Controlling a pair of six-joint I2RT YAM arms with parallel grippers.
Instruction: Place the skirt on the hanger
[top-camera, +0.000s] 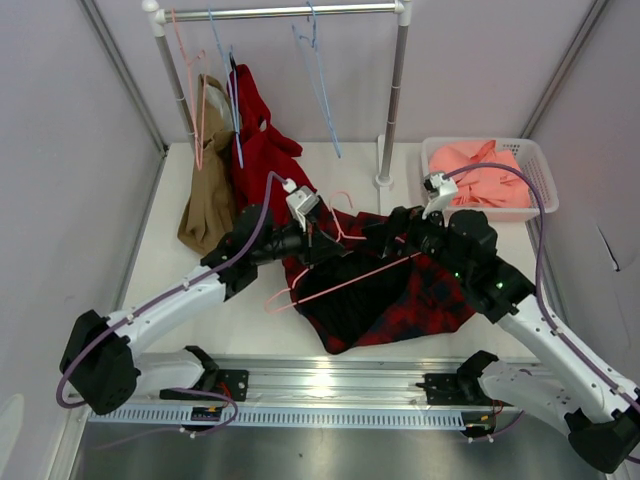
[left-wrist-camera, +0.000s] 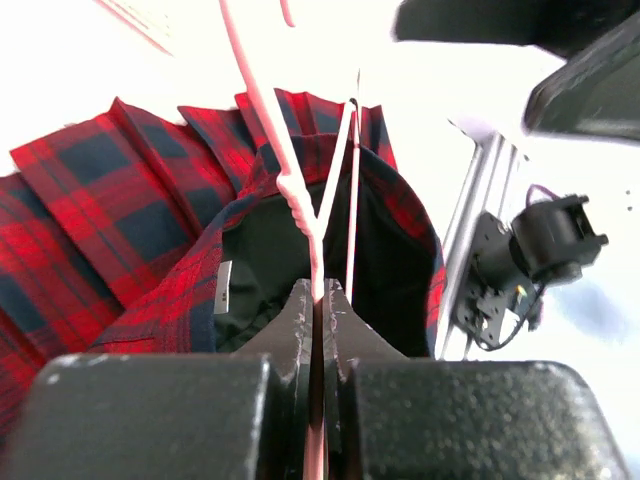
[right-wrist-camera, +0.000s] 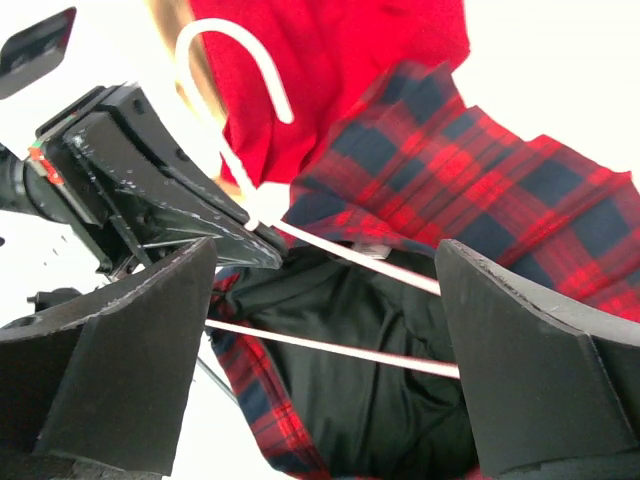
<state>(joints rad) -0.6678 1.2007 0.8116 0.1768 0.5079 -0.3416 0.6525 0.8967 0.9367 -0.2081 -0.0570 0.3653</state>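
Top external view: the skirt (top-camera: 400, 300) lies crumpled mid-table (top-camera: 250, 325), between both arms. The left gripper (left-wrist-camera: 318, 300) is clamped on the hanger (left-wrist-camera: 262, 100) at its neck, just under the hook. The hanger's wire arms reach into the skirt's open waist, over black lining. The right gripper (right-wrist-camera: 325, 275) is spread wide, one finger either side of those wires

Pale lilac walls (top-camera: 60, 90) on three sides, white bench (top-camera: 160, 262), metal clothes rail (top-camera: 290, 12) across far edge, white basket (top-camera: 543, 172) at far right corner, aluminium strip (top-camera: 330, 385) along near edge
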